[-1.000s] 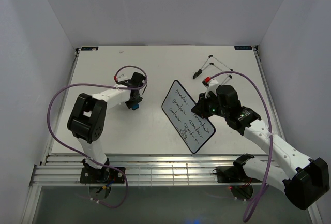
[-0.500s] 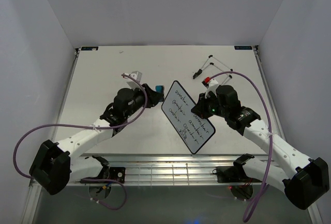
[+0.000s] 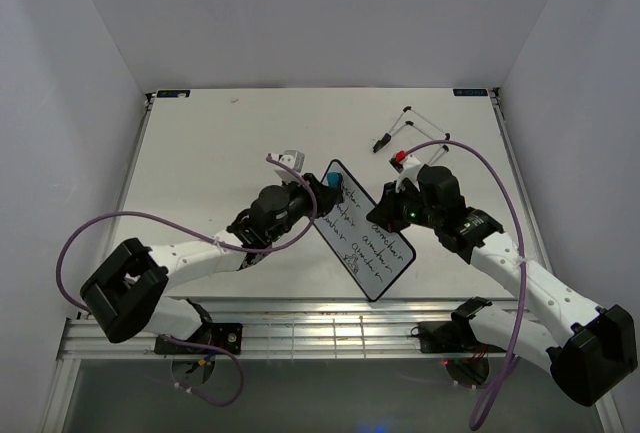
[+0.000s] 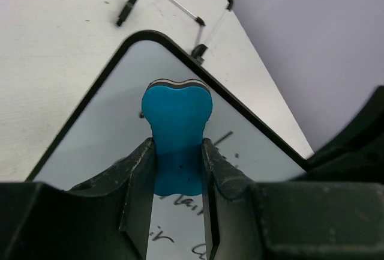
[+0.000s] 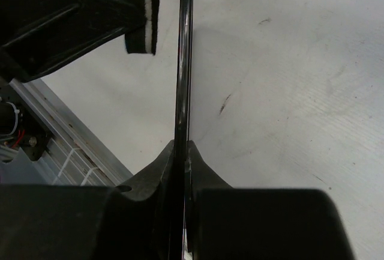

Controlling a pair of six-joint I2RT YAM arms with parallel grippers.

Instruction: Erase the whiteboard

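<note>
My left gripper (image 3: 322,193) pinches a blue eraser (image 4: 177,116) between its 2 fingers, felt side facing the top corner of the whiteboard (image 3: 372,248). The right wrist view shows a thin gap between them. My right gripper (image 5: 180,152) is clamped on the board's right edge, mid-table. Black handwriting covers the board below the eraser. A wire stand (image 3: 400,128) lies beyond.

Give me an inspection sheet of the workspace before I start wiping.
Surface: white table, a few faint marks.
Job's things: whiteboard gripped at its right edge, black handwriting on it; blue eraser by its far corner, narrow gap showing in right wrist view.
Clutter: wire stand at far right.
Grippers: left gripper shut on blue eraser; right gripper shut on whiteboard's edge.
Cables: purple cables looping off both arms.
Surroundings: plain white walls.
</note>
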